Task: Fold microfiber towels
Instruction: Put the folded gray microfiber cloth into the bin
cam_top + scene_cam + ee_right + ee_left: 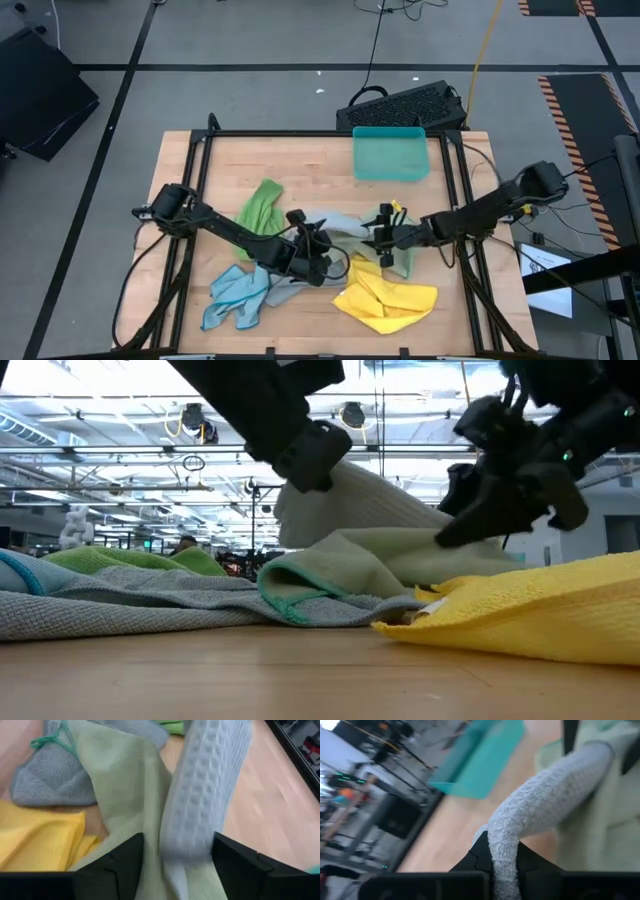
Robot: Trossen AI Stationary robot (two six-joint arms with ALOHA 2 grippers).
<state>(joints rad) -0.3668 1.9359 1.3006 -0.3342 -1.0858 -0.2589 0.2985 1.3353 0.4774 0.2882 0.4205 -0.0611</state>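
Pale grey towel (pixel 200 795) hangs between right pincer (pixel 177 855) fingers.

No text, label, brand, number or sign can be read in any of the four views. The sheet of paper (pixel 545 263) lying off the right edge of the worktop (pixel 300 165) is too small in view to make out whether it carries any printing, and the far-off fixtures in the room behind show no legible lettering.
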